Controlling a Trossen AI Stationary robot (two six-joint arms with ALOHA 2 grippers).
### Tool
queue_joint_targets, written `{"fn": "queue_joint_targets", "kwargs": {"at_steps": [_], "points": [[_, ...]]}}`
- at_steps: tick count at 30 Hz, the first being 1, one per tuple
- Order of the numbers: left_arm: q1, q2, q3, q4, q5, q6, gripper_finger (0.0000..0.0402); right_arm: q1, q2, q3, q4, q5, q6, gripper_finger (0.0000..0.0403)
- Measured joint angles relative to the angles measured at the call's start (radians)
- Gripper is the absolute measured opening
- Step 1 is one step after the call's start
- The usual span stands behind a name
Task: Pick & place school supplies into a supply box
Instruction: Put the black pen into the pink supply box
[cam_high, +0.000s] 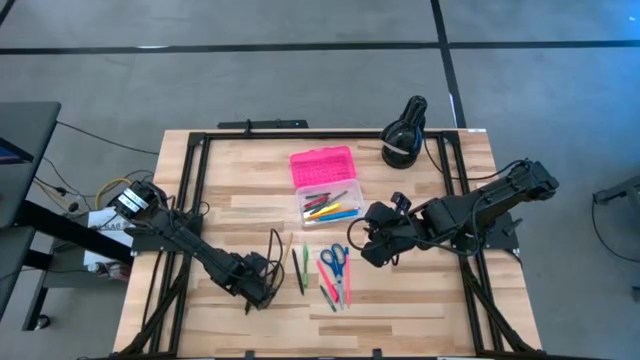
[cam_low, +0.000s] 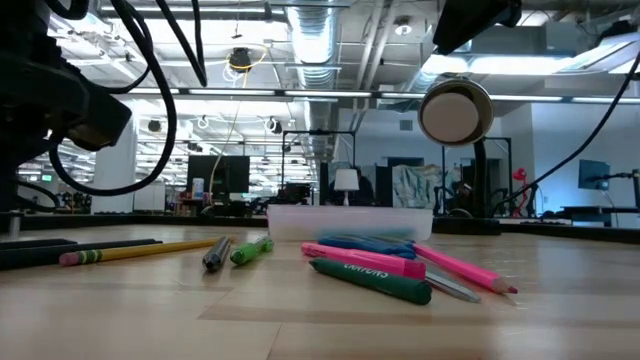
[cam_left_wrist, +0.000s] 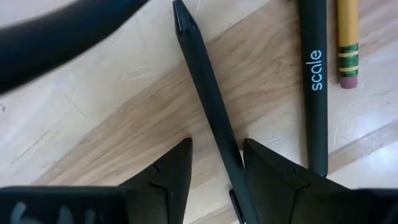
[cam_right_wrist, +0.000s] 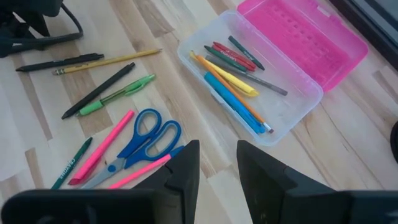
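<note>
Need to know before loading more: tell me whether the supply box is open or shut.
Open. The supply box has its pink lid folded back flat on the table, and pens lie in the clear base.

The black pen (cam_left_wrist: 211, 112) between the left gripper's (cam_left_wrist: 216, 163) fingers runs off the left wrist view's edge, so its rear end is unseen. The "scale" pen (cam_left_wrist: 314, 81) and yellow pencil (cam_left_wrist: 348, 37) are cropped too. In the low view, the box (cam_low: 350, 220) contents are hidden by its wall, and the scissors (cam_low: 365, 243) mostly by pens.
</note>
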Motion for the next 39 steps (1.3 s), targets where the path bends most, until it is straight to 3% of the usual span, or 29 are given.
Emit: {"fn": "queue_joint_targets", "kwargs": {"at_steps": [4, 17, 39], "points": [[0.0, 0.0, 0.0, 0.004, -0.002, -0.001, 0.0131, 0.0, 0.0, 0.0, 0.0, 0.0, 0.0, 0.0101], [-0.002, 0.0, -0.001, -0.001, -0.024, 0.007, 0.0032, -0.002, 0.0, 0.0, -0.001, 0.0, -0.003, 0.0101], [-0.002, -0.002, 0.0, -0.006, -0.053, 0.075, 0.0031, -0.002, 0.0, 0.0, 0.0, 0.0, -0.019, 0.0101]]}}
